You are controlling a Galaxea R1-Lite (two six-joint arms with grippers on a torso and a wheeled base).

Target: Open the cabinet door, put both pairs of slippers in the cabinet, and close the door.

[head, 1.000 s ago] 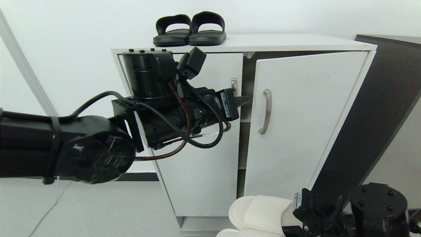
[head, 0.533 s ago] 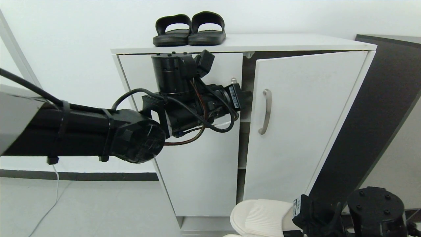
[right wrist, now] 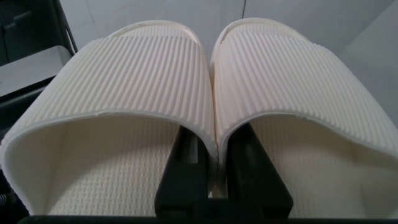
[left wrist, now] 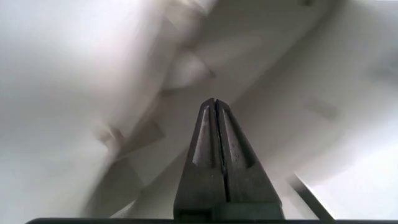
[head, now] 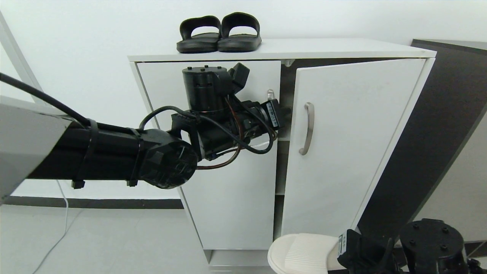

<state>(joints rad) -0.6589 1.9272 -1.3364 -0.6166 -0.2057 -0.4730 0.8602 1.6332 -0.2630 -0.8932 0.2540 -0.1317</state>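
Two pairs wait on one step: getting the cabinet (head: 342,47) open. Its right door (head: 350,152) stands ajar and its left door (head: 228,201) looks shut. The left gripper (head: 286,113) sits in the dark gap between them, level with the top of the right door's handle (head: 307,128); its fingers are pressed together and hold nothing.

The black slippers (head: 218,34) rest side by side on top of the cabinet, toward its left end. The white slippers (head: 302,253) hang low in front of the cabinet's foot, by the ajar door. They are clamped in the right gripper (right wrist: 214,155), whose fingers pinch the pair's two inner walls together.

As I judge it, door-opening is only half done — the next move calls for the left gripper to press the right door's free edge outward until the white pair can pass.
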